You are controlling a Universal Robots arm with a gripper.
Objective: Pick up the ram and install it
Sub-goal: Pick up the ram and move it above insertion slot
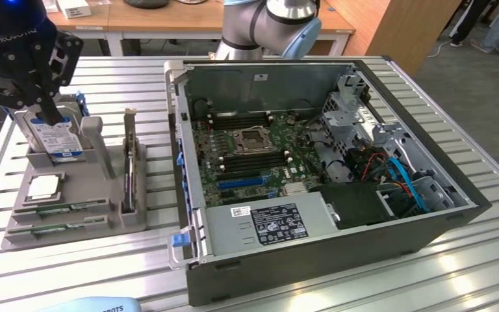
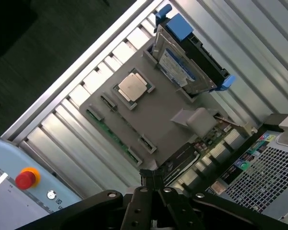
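- The gripper (image 1: 50, 116) hangs high over the grey tray (image 1: 76, 188), fingers pressed together and holding nothing; in the wrist view the fingertips (image 2: 151, 178) meet with no gap.
- The ram (image 1: 59, 209) lies on its long edge in a slot at the tray's near end, with a second stick (image 1: 57, 228) in the slot beside it. Standing on edge like this, I judge, leaves the top edge free to be pinched from above.
- In the wrist view one green stick (image 2: 113, 135) runs along the tray's outer edge, well apart from the gripper.
- A silver processor chip (image 1: 43, 187) sits in its own recess just beyond the sticks, and a hard drive (image 1: 54, 136) stands upright at the far end.
- A dark expansion card (image 1: 128, 172) stands on edge along the side of the tray facing the computer case (image 1: 319, 266), so it lies between the sticks and the case.
- Inside the open case, the long memory slots (image 1: 232, 119) flank an empty processor socket (image 1: 254, 140); the case walls and cables crowd the board.
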